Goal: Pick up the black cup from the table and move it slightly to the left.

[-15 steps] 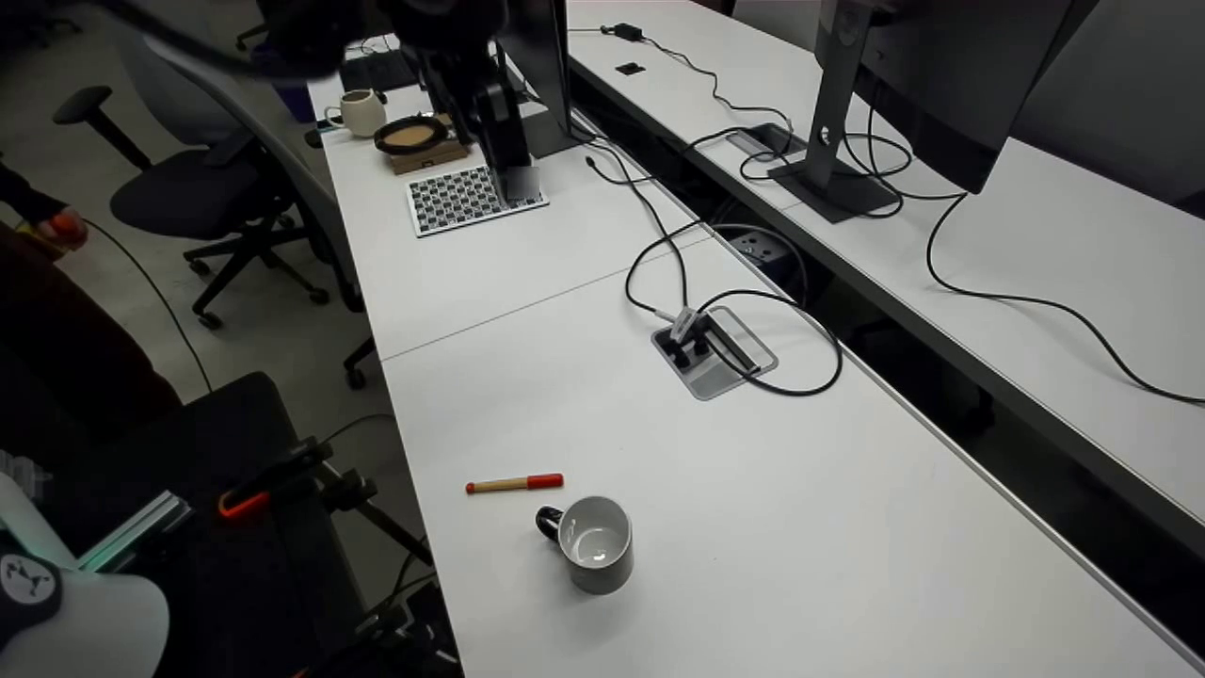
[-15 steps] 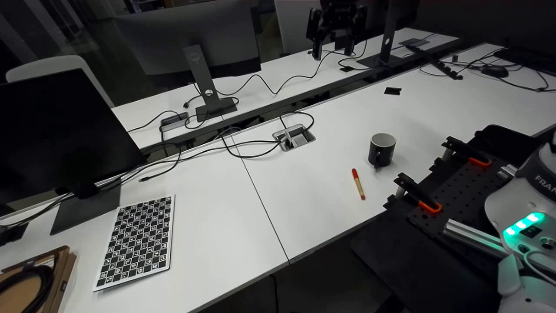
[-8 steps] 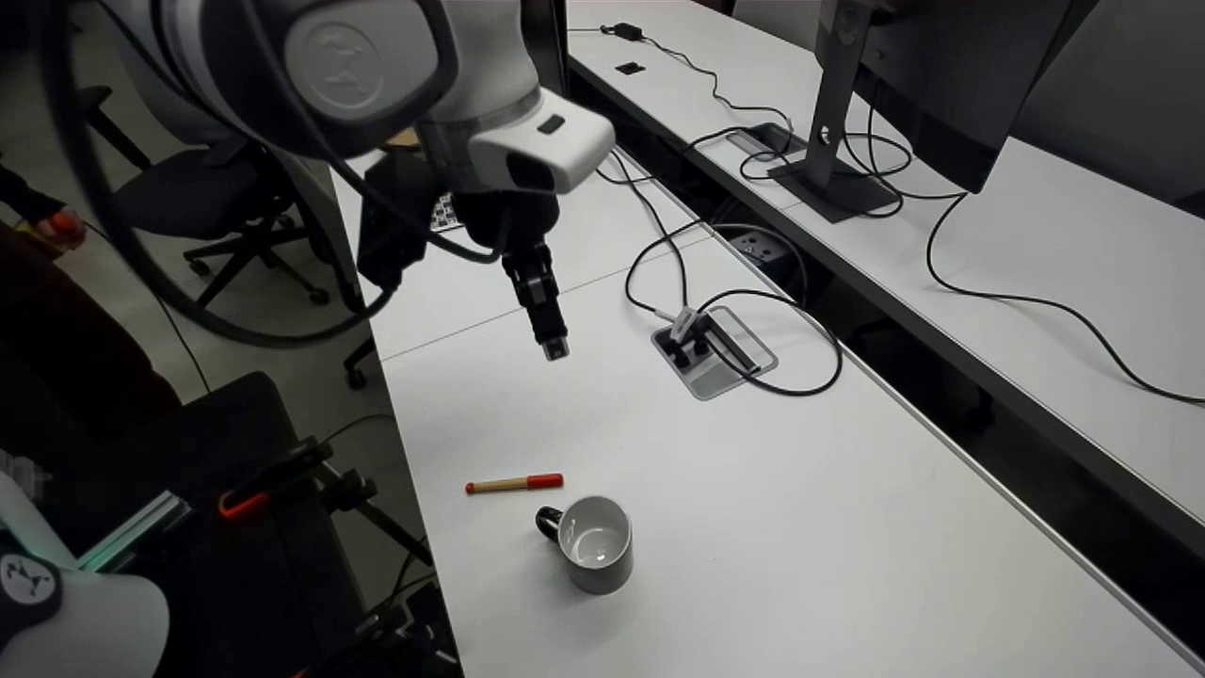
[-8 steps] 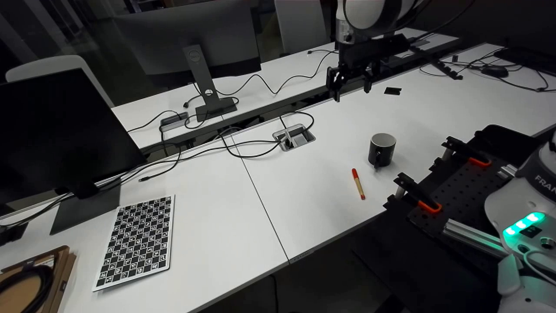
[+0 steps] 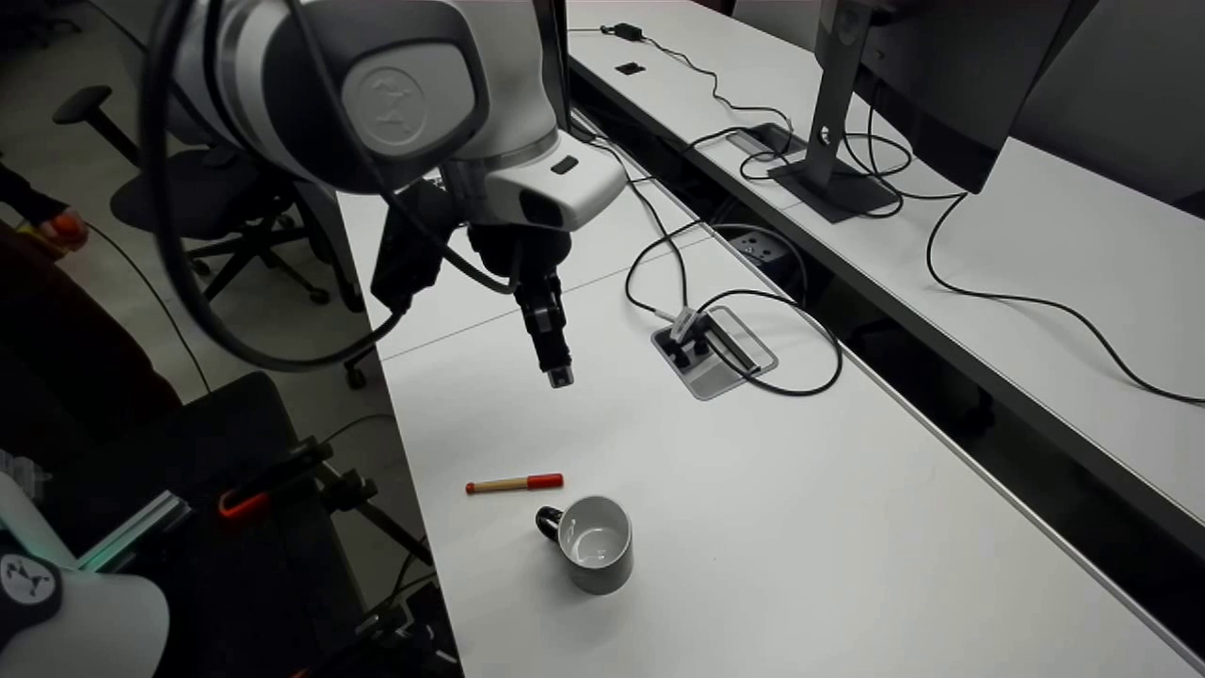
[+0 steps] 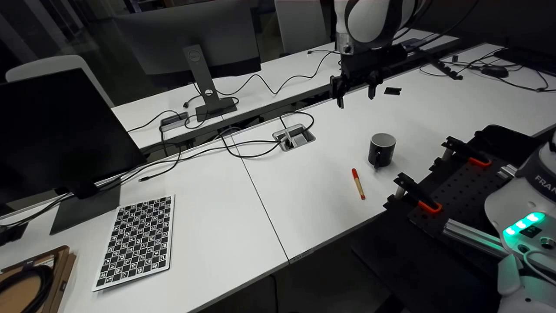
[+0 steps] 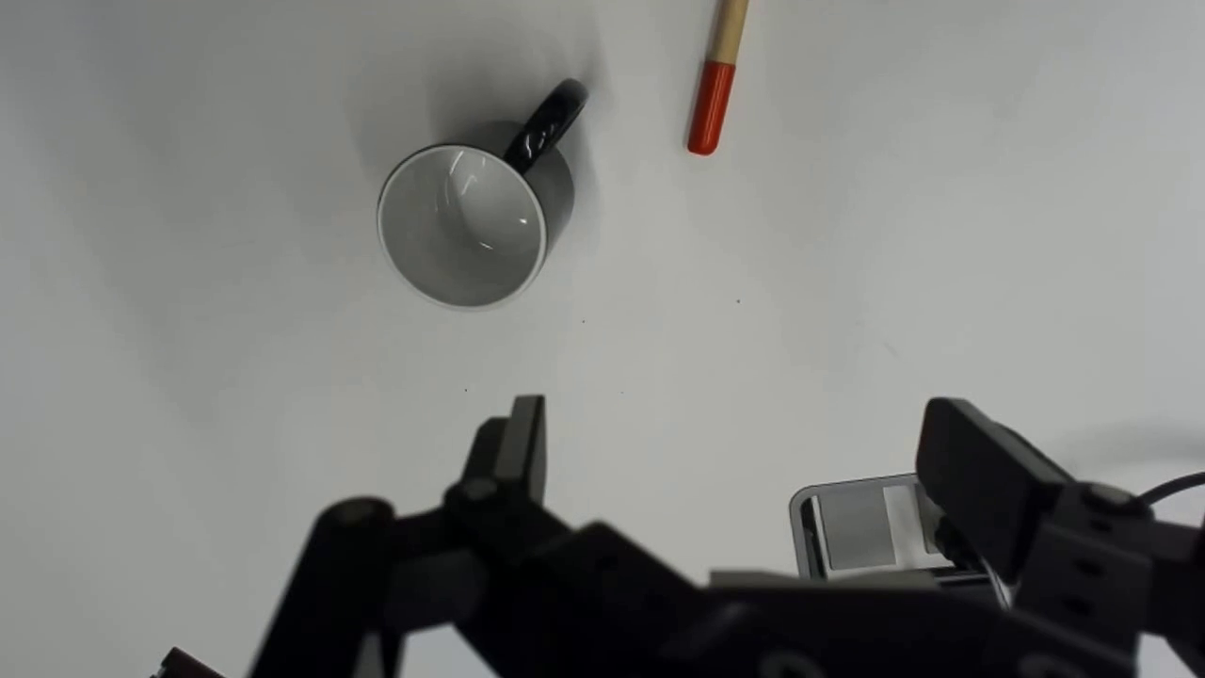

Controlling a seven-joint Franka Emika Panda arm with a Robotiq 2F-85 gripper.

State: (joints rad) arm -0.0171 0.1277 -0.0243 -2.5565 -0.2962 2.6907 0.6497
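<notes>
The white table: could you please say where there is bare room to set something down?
In an exterior view, two patches look bare: one between the checkered board and the table seam, another bordered by that seam, the socket box and the pen. Cables crowd the socket box in both exterior views; the pen lies close to the black cup.

The cup [image 7: 477, 212] looks glossy, the table [image 7: 678, 311] smooth.

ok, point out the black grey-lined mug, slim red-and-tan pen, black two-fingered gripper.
Black mug [image 6: 384, 151], in an exterior view: outer wall.
Red-and-tan pen [image 5: 513, 484], in an exterior view: tan barrel.
Black gripper [image 7: 737, 428], wrist view: midway between open fingertips.
</notes>
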